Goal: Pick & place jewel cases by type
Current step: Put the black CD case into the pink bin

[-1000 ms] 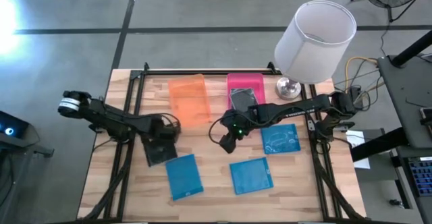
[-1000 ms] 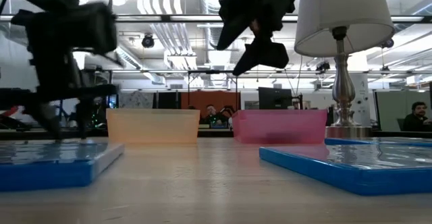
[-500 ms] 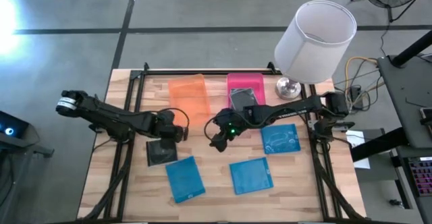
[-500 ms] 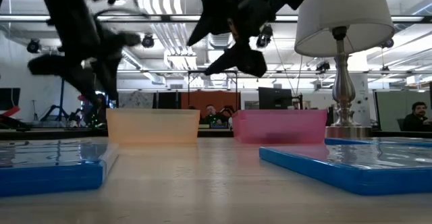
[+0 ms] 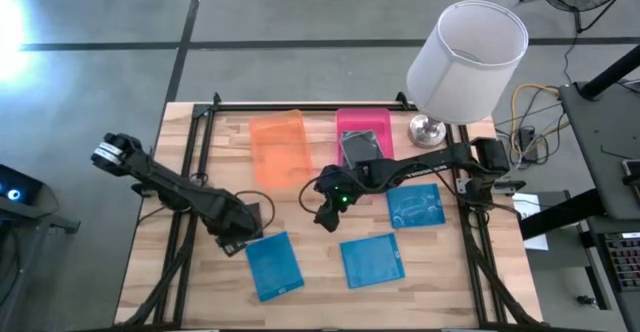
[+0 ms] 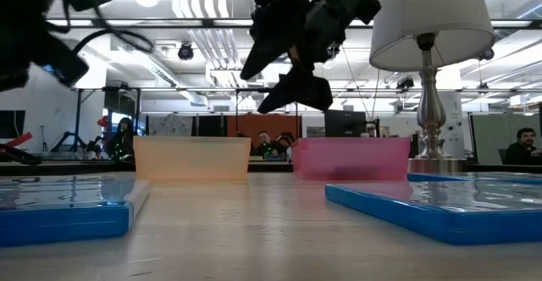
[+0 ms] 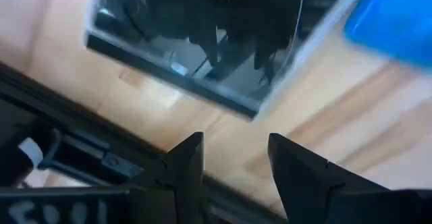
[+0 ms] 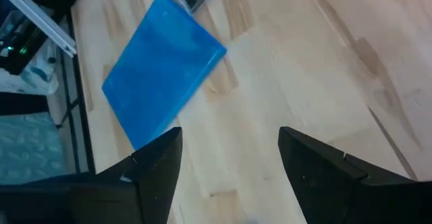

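Note:
Three bright blue jewel cases lie flat on the table (image 5: 273,264), (image 5: 372,260), (image 5: 417,206). A dark square case (image 5: 252,216) lies flat near the left side. My left gripper (image 5: 237,239) hovers open above it and hides most of it from above; in the left wrist view (image 7: 233,158) its fingers stand just short of the case's edge. Another dark case (image 5: 360,147) lies in the pink tray (image 5: 346,122). My right gripper (image 5: 325,212) hangs open over the table's middle (image 6: 288,65), with a blue case (image 8: 165,69) ahead of it.
The orange tray (image 5: 278,147) stands next to the pink tray (image 6: 351,158) at the far side. A white-shaded lamp (image 5: 465,47) stands on its base (image 5: 428,130) at the far right corner. Bare wood shows between the blue cases and the trays.
My left gripper swung off the dark case toward the far right, then came back toward the near edge and now hovers over it again. The dark case has stayed where it was. My right gripper drifted a little toward the table's left.

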`<state>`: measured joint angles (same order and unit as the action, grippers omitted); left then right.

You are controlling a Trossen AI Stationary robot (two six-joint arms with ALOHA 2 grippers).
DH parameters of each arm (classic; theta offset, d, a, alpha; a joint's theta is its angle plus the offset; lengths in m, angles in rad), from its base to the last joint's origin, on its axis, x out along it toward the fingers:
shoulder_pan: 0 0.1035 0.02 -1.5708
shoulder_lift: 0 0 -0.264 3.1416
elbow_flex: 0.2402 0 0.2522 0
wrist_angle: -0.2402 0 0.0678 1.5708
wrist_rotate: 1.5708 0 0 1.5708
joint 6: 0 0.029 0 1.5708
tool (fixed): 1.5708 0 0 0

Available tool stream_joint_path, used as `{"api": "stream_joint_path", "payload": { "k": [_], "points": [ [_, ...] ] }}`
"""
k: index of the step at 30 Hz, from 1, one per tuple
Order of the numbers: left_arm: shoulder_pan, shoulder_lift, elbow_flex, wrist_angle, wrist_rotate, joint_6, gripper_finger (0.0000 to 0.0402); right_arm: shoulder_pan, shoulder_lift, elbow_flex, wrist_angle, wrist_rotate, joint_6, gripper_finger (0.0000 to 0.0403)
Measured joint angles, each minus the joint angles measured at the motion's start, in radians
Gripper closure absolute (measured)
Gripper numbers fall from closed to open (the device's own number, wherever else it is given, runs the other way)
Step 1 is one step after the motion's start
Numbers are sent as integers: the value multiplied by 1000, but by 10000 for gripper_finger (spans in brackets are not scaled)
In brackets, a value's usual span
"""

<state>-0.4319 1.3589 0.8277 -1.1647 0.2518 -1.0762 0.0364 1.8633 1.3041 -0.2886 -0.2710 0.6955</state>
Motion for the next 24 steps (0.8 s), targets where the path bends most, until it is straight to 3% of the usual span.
{"api": "stream_joint_path", "payload": {
  "k": [13,21,24],
  "points": [
    [-29,180,-98,32,25,317,251,0,0,0,-1,1,-8,167],
    [-20,195,-118,158,-14,325,251,0,0,0,-5,1,-8,170],
    [-10,187,-92,172,-83,321,251,-1,0,0,-10,1,-7,170]
  ]
}}
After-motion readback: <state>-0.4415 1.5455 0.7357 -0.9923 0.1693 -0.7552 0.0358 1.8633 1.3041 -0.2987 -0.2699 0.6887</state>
